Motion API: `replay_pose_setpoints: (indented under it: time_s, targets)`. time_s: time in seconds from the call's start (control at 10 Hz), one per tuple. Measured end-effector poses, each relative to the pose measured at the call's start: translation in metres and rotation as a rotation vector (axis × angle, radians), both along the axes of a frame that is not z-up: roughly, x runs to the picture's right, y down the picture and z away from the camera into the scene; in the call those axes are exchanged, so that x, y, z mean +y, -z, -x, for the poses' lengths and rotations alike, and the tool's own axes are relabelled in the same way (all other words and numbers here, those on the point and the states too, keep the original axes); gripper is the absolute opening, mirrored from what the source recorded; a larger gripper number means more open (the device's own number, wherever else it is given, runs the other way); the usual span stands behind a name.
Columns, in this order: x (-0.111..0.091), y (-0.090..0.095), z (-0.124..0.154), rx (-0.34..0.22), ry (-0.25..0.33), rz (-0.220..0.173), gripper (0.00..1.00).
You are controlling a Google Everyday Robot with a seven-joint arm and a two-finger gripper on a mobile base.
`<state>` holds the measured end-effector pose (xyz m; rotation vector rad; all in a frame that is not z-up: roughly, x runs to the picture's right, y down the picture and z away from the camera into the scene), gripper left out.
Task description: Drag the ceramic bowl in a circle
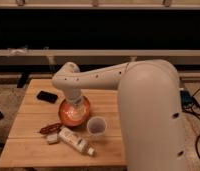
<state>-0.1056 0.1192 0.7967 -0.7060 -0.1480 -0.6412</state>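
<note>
The ceramic bowl (pixel 73 114) is round, shallow and orange with a paler glossy inside. It sits on the wooden table (pixel 33 105), left of centre. My gripper (pixel 76 101) reaches down from the white arm to hang open above the bowl's far half, its wrist covering that part of the bowl. A smaller whitish translucent cup (pixel 96 126) stands just to the bowl's front right, close to it.
A black phone-like object (pixel 46 96) lies at the table's back left. A red packet (pixel 50 128) and a white bottle lying on its side (pixel 75 141) are in front of the bowl. The arm's large white body (pixel 153 115) covers the table's right side.
</note>
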Motion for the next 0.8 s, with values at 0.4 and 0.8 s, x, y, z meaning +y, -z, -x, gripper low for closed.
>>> replay_pose_setpoints:
  time_s: [0.4, 0.8]
  targets:
    - [0.009, -0.048, -0.011, -0.015, -0.002, 0.006, 0.8]
    - [0.01, -0.047, -0.01, -0.016, -0.001, 0.008, 0.8]
